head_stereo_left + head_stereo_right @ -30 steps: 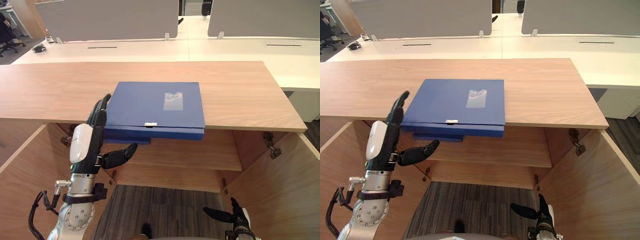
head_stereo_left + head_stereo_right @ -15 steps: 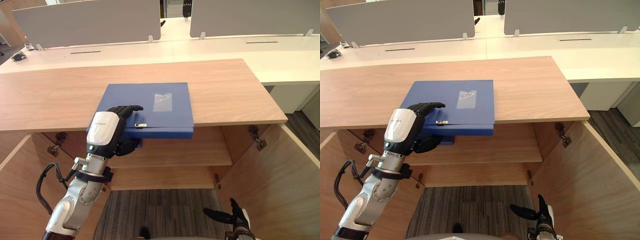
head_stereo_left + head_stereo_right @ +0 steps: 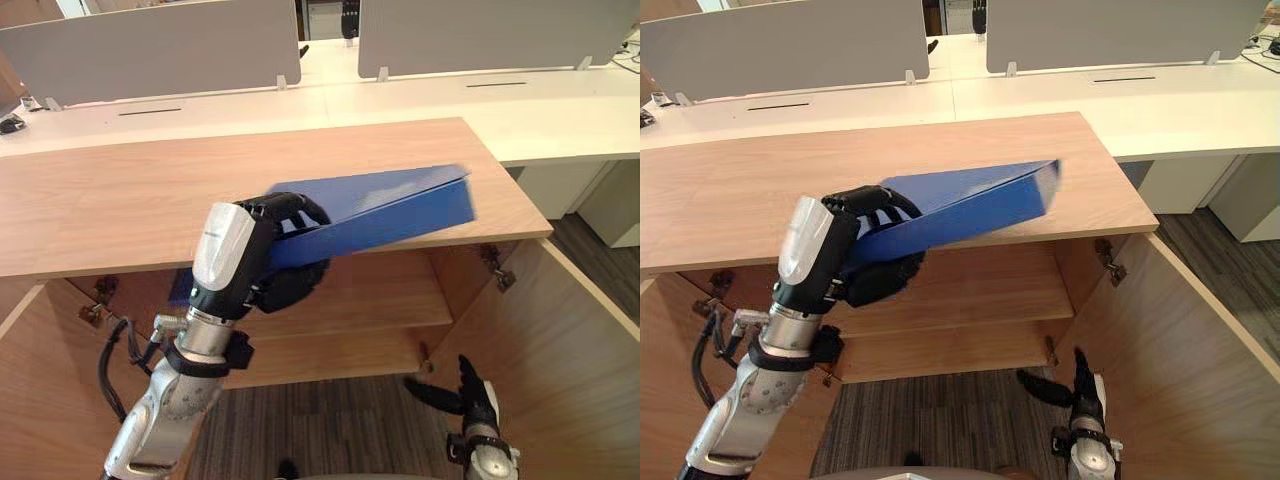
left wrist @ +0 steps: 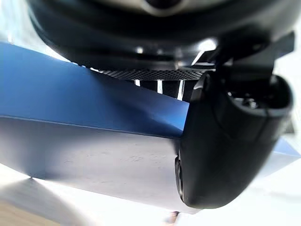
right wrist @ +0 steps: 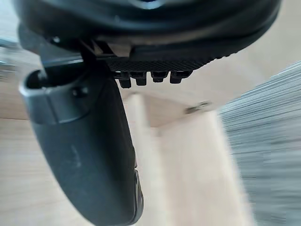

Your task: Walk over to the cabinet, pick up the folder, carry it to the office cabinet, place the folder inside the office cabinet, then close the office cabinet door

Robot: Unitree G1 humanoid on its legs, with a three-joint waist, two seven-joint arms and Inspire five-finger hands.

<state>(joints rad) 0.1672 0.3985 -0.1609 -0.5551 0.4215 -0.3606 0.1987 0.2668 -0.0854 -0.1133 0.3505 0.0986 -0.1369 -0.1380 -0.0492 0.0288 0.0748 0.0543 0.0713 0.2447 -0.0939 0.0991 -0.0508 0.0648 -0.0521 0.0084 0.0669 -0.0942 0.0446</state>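
Observation:
The blue folder [image 3: 385,212] is lifted at its near left corner and tilts up off the wooden cabinet top [image 3: 120,200]. My left hand [image 3: 262,250] is shut on that corner, fingers curled over the top and thumb underneath; the left wrist view shows the thumb [image 4: 225,146] pressed against the folder's [image 4: 70,136] blue side. My right hand [image 3: 470,392] hangs low in front of the open cabinet, fingers straight, holding nothing; its thumb [image 5: 84,155] shows in the right wrist view.
The cabinet stands open below the top, with a shelf [image 3: 390,300] inside and its doors [image 3: 580,340] swung out on both sides. White desks [image 3: 420,100] with grey divider screens [image 3: 150,50] stand behind. Grey carpet [image 3: 330,420] lies in front.
My left hand has closed round the folder's near left corner and raised it, so the folder now tilts off the cabinet top. The camera has shifted. The right hand stays low and open.

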